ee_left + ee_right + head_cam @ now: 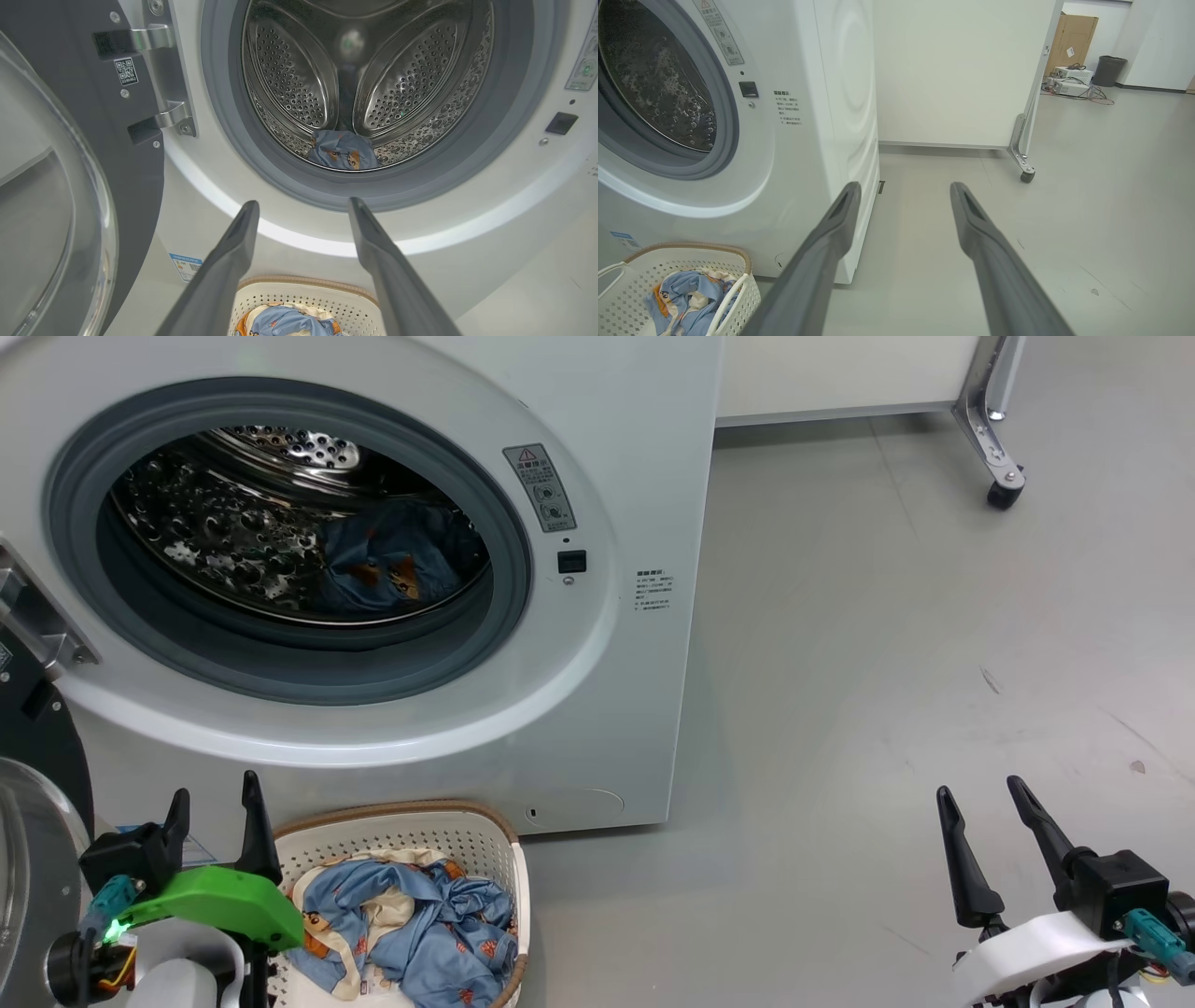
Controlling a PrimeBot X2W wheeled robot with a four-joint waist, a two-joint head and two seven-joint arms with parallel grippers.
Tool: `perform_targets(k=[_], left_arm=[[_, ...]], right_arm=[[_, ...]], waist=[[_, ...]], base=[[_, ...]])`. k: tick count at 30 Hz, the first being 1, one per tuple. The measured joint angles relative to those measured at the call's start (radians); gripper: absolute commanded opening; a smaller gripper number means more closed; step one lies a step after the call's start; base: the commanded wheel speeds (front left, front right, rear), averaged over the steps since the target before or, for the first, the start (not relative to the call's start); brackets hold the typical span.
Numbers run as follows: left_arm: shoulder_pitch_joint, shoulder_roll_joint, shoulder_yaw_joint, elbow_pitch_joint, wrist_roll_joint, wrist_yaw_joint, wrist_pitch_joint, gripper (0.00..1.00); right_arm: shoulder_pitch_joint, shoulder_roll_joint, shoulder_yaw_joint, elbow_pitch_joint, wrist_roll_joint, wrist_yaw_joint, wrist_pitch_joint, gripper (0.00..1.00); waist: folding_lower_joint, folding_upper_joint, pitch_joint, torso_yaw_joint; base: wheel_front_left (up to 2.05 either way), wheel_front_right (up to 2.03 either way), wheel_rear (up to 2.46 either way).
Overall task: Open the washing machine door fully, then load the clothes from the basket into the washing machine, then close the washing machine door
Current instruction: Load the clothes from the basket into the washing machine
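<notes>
Washing machine door: standing open at the robot's left, hung on a bright metal hinge. A wide dark rim is seen around a bulging bowl of clear glass.
Washing machine: a big white front-loader with smooth panels, standing on the pale grey floor. Its round opening is ringed by a matte grey rubber gasket.
Drum: shiny steel, dimpled and perforated, with rounded raised paddles.
Clothes: soft light blue fabric printed with orange-brown figures and edged with cream trim. Most are crumpled in the basket. One garment is lying at the bottom of the drum.
Basket: cream-white perforated plastic, rounded at the corners, topped by a brown woven-look rim. It is placed on the floor just in front of the washing machine, below the opening.
Left gripper: held at the basket's left edge, in front of the open door, with a green cover at the wrist. The long dark fingers are pointed up toward the drum opening and spread wide, with nothing between them.
Right gripper: held above the floor, well apart from the basket and to the right of the machine. The fingers are spread wide and empty, and are aimed past the machine's front corner.
</notes>
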Motion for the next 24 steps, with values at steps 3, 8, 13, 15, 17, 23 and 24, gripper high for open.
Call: perform_targets(k=[3, 8, 13, 15, 17, 23, 24], left_arm=[[0.035, -0.002, 0.004, -0.057, 0.0, 0.0, 0.0, 1.0], [0.096, -0.003, 0.036, -0.136, 0.0, 0.0, 0.0, 1.0], [0.151, -0.003, 0.066, -0.194, 0.0, 0.0, 0.0, 1.0], [0.168, -0.004, 0.066, -0.212, 0.0, 0.0, 0.0, 1.0], [0.185, -0.004, 0.066, -0.225, 0.0, 0.0, 0.0, 1.0], [0.222, -0.005, 0.052, -0.262, -0.012, 0.0, 0.0, 1.0], [0.225, -0.006, 0.048, -0.267, -0.015, 0.0, 0.0, 1.0]], right_arm=[[0.01, -0.008, -0.005, -0.005, 0.0, 0.0, 0.0, 1.0], [0.013, -0.013, -0.004, -0.018, -0.001, 0.0, 0.0, 1.0], [0.013, -0.013, 0.003, -0.026, -0.001, 0.0, 0.0, 1.0], [0.013, -0.014, 0.002, -0.03, -0.001, 0.0, 0.0, 1.0], [0.013, -0.014, 0.002, -0.031, -0.001, 0.0, 0.0, 1.0], [0.014, -0.014, -0.007, -0.036, -0.001, 0.0, 0.0, 1.0], [0.015, -0.015, -0.007, -0.037, -0.001, 0.0, 0.0, 1.0]], waist=[[0.0, 0.0, -0.012, 0.01], [0.0, 0.0, -0.026, 0.027], [0.0, 0.0, -0.03, 0.034], [0.0, 0.0, -0.031, 0.036], [0.0, 0.0, -0.032, 0.039], [0.0, 0.0, -0.036, 0.05], [0.0, 0.0, -0.038, 0.053]], base=[[0.0, 0.0, 0.0], [0.0, 0.0, 0.0], [0.0, 0.0, 0.0], [0.0, 0.0, 0.0], [0.0, 0.0, 0.0], [0.0, 0.0, 0.0], [0.0, 0.0, 0.0]])
